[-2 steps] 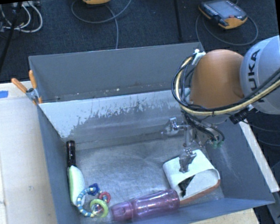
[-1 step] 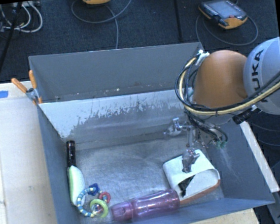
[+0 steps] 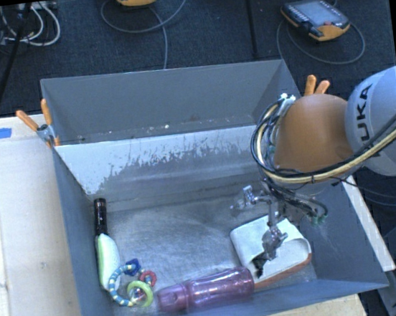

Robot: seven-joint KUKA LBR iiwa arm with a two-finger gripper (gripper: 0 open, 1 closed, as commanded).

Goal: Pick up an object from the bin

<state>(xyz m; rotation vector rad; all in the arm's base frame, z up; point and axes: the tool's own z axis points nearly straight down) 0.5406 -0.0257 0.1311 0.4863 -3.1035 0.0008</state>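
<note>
Directly beneath the end effector (image 3: 271,244) lies a white, orange-edged pad (image 3: 246,240), low-right in the bin (image 3: 177,106); grip state unclear.

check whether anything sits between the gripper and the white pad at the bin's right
Nothing visible does. The gripper is directly over the white pad; the purple bottle lies beside the pad to its left, not on top.

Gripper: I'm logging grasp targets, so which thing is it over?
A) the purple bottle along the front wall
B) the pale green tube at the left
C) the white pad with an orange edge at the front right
C: the gripper is above the white pad with an orange edge, to the right of the purple bottle.
</note>
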